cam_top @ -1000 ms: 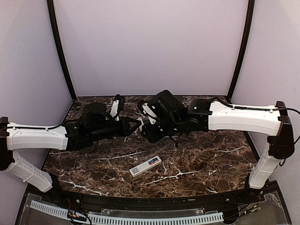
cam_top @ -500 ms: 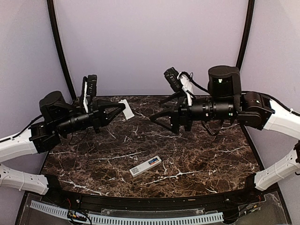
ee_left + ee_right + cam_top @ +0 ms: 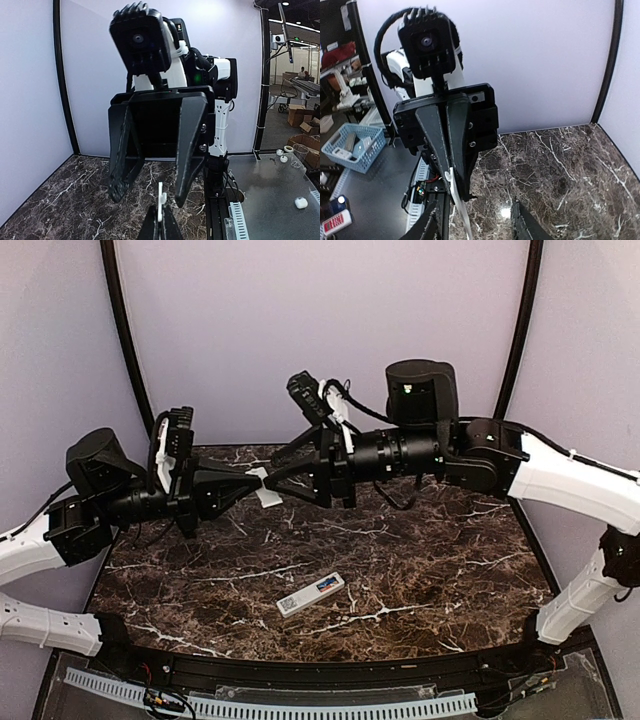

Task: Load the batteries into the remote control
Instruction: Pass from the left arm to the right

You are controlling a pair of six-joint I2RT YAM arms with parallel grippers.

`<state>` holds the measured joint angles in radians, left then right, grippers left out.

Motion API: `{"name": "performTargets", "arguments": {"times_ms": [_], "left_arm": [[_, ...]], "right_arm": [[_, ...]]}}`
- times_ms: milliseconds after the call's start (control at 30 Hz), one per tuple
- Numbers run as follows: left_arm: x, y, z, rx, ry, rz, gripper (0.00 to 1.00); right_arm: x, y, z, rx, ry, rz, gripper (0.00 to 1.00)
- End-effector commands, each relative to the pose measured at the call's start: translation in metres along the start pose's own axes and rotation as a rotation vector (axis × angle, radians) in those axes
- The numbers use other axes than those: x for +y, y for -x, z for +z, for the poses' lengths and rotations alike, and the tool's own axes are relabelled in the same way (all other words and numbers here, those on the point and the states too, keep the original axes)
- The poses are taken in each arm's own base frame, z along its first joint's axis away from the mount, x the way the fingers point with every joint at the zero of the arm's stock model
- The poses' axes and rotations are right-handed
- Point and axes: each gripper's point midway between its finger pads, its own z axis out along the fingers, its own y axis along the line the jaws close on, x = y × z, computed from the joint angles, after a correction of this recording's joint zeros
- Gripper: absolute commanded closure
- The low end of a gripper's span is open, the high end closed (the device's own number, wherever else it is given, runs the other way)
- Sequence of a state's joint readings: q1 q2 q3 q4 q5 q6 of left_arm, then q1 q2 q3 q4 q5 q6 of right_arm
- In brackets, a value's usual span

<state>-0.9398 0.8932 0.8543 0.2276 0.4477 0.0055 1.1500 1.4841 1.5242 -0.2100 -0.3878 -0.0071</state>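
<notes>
The remote control (image 3: pixel 310 595) lies back side up on the marble table, near the front middle. The batteries (image 3: pixel 326 585) show as a small blue and orange patch in its recess. My left gripper (image 3: pixel 254 481) hangs well above the table, shut on the small flat white cover piece (image 3: pixel 266 490). That cover (image 3: pixel 161 199) stands edge-on in my own fingertips (image 3: pixel 161 227). My right gripper (image 3: pixel 274 474) faces the left one, open, its jaws to either side of the cover (image 3: pixel 458 207) without touching it. Its fingers (image 3: pixel 431 226) frame the bottom of the right wrist view.
Purple walls and two black corner posts (image 3: pixel 128 350) close in the back and sides of the table. A black rail (image 3: pixel 300 672) runs along the near edge. A blue basket (image 3: pixel 351 146) sits off the table on the grey floor.
Both arms rose from low over the table and drew apart. The right gripper has since swung back left, bringing its jaws around the cover held by the left gripper.
</notes>
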Motion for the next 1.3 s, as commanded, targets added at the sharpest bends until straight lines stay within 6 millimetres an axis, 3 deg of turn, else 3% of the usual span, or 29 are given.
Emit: {"name": "performTargets", "arguments": {"times_ms": [0, 300, 633, 800, 900, 967, 1033, 1100, 1267], "left_arm": [[-0.009, 0.014, -0.006, -0.026, -0.024, 0.051, 1.0], [-0.007, 0.015, -0.009, -0.035, -0.009, 0.059, 1.0], [-0.019, 0.016, -0.008, -0.046, -0.081, 0.052, 1.0], [-0.016, 0.014, -0.008, -0.038, -0.061, 0.042, 1.0], [-0.002, 0.014, -0.007, -0.032, 0.013, 0.02, 1.0], [0.012, 0.01, -0.004, -0.012, 0.09, 0.004, 0.84], [0.032, 0.009, -0.003, -0.002, 0.197, -0.036, 0.44], [0.052, 0.006, -0.003, 0.007, 0.303, -0.075, 0.3], [0.074, 0.008, -0.001, -0.023, 0.416, -0.156, 0.25]], "right_arm": [[0.011, 0.006, 0.01, 0.007, 0.096, -0.013, 0.62], [0.015, -0.016, 0.014, 0.054, 0.135, 0.001, 0.79], [0.017, -0.016, 0.017, 0.061, 0.15, -0.004, 1.0], [0.015, -0.016, 0.017, 0.061, 0.143, -0.003, 1.0], [0.008, -0.011, 0.014, 0.043, 0.087, -0.011, 1.0], [-0.001, -0.005, 0.01, 0.018, 0.025, -0.019, 1.0], [-0.02, 0.0, 0.007, -0.006, -0.091, -0.02, 1.0], [-0.038, 0.006, 0.004, -0.039, -0.205, -0.012, 1.0], [-0.072, 0.006, 0.005, -0.065, -0.468, -0.013, 1.0]]}}
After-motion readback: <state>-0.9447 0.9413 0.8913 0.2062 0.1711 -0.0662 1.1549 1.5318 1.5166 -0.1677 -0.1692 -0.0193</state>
